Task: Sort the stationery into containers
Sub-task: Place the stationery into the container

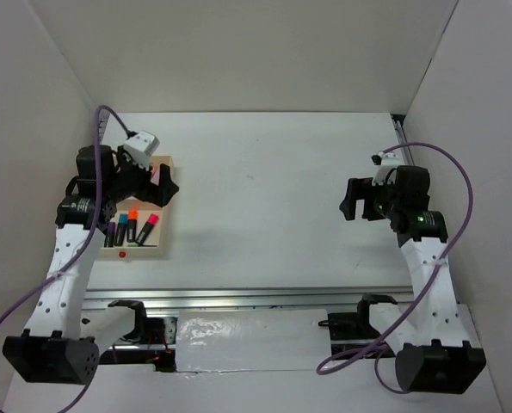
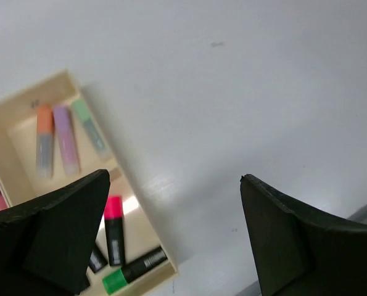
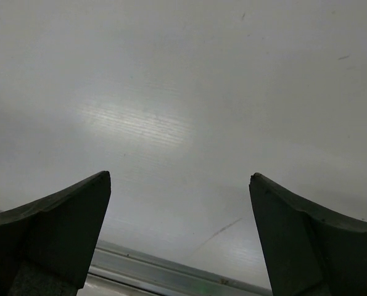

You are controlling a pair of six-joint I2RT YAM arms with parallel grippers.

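The left claw [image 2: 174,179] stands wide open with nothing between its dark, wedge-shaped fingers. In the overhead view it hangs over the far right part of the pale wooden tray [image 1: 148,251], which sits at the 9 o'clock side of the smooth white worktop [image 1: 264,198]. From the left wrist, the tray lies toward 8 o'clock of the claw. One compartment holds three matte pastel markers [image 2: 66,139] side by side, their long axes running roughly 12 to 6. The next holds a glossy black pink-capped marker [image 2: 114,231] lying much the same way, and a green-capped marker [image 2: 134,271] slanted toward 2 and 8. The right claw [image 3: 180,176] is also spread wide and holds nothing. It hovers above bare worktop at the 3 o'clock side, well apart from the tray, so the left arm is far the nearer. No marker shows loose on the worktop, so the sorting looks finished or nearly so.
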